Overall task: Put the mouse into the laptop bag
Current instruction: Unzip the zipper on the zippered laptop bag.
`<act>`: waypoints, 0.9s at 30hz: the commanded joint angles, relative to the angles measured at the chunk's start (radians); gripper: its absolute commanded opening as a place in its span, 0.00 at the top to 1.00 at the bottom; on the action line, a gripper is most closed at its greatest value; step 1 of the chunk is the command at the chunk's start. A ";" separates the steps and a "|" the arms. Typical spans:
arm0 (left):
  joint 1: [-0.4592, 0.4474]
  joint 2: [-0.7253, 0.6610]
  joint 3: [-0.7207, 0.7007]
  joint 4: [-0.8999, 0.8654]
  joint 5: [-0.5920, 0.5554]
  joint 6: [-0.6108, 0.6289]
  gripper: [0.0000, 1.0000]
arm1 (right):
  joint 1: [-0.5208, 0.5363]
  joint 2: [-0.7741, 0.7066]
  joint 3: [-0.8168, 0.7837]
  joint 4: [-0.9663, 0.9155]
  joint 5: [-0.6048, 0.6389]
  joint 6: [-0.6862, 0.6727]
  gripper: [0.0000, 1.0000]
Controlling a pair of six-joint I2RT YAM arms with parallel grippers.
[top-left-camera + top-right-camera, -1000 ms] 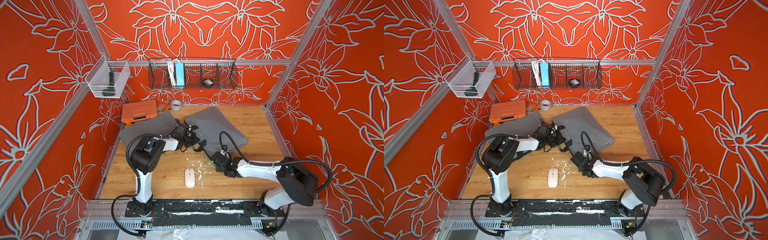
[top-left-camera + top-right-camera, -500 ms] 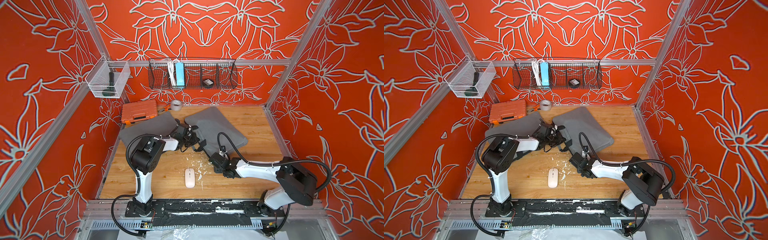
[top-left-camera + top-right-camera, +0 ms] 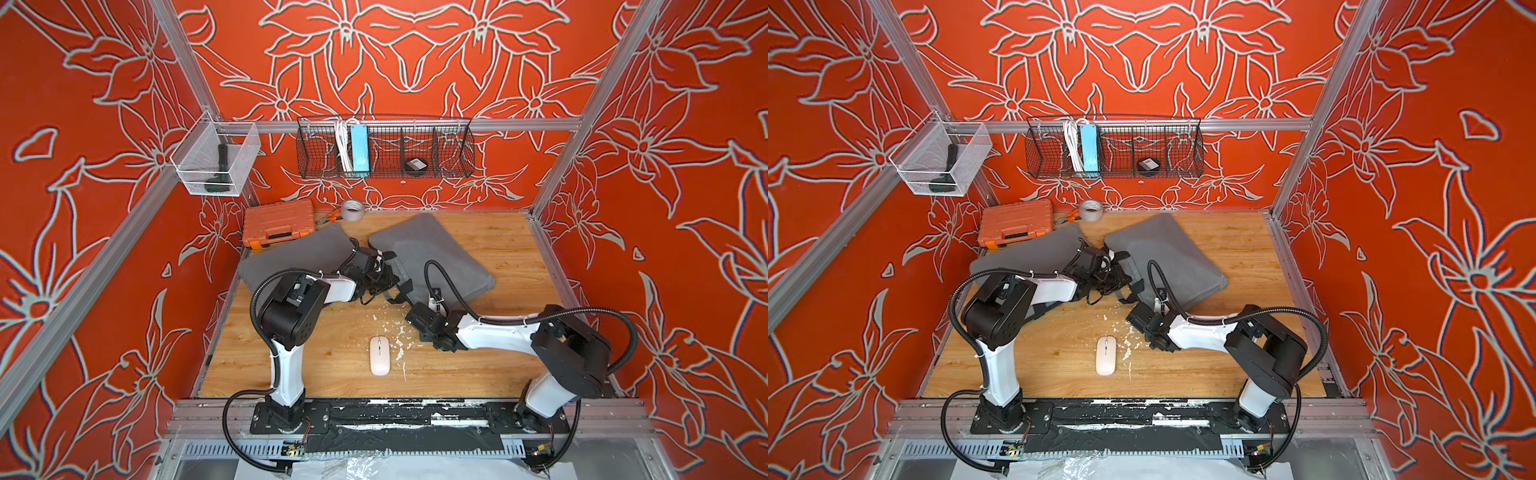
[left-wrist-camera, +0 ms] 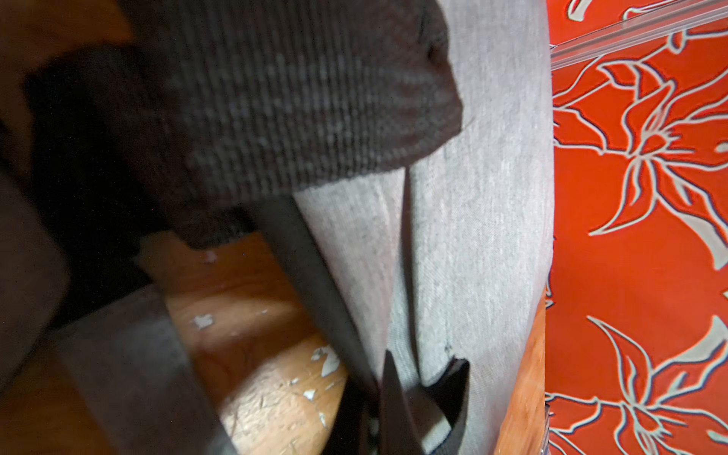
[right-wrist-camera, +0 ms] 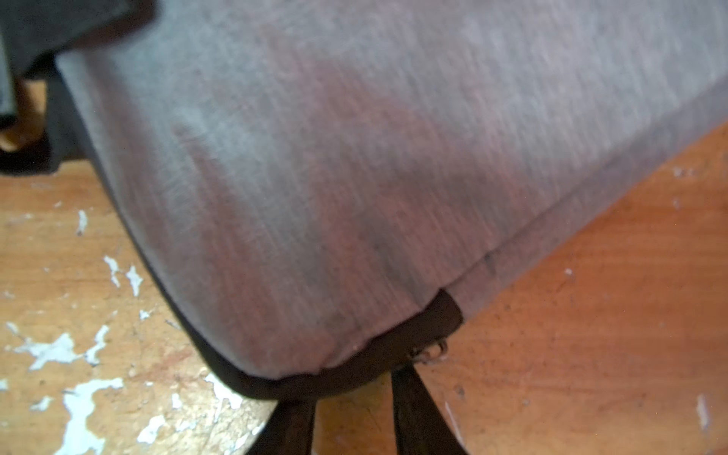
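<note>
The white mouse (image 3: 380,355) (image 3: 1106,355) lies on the wooden table near the front, apart from both grippers. The grey laptop bag (image 3: 432,257) (image 3: 1167,253) lies flat behind it. My left gripper (image 3: 388,278) (image 4: 378,413) is shut on the bag's black strap (image 4: 311,275) at the bag's left edge. My right gripper (image 3: 415,318) (image 5: 350,388) is open, its tips against the dark edging of the bag's near corner (image 5: 354,366), with bare wood between its fingers (image 5: 413,409). A small metal zipper pull (image 5: 431,350) sits right beside one tip.
A second grey padded panel (image 3: 299,253) lies left of the bag; I cannot tell if it is part of it. An orange tool case (image 3: 277,222) and tape roll (image 3: 352,210) sit at the back. White flecks (image 3: 399,336) dot the table.
My right gripper has slid a little to the left along the bag's near edge to its corner. The left gripper, the bag and the mouse have stayed put.
</note>
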 commanded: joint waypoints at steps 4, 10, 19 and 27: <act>0.005 -0.048 -0.018 0.009 0.011 -0.014 1.00 | -0.003 0.068 0.007 -0.093 0.020 0.031 0.81; 0.006 -0.057 -0.023 0.011 0.012 -0.015 1.00 | -0.004 0.073 0.007 -0.107 0.032 0.048 0.76; 0.008 -0.065 -0.027 0.012 0.012 -0.016 1.00 | -0.004 0.047 -0.016 -0.127 0.078 0.079 0.76; 0.015 -0.064 -0.032 0.016 0.016 -0.017 1.00 | -0.004 0.017 -0.036 -0.171 0.138 0.119 0.78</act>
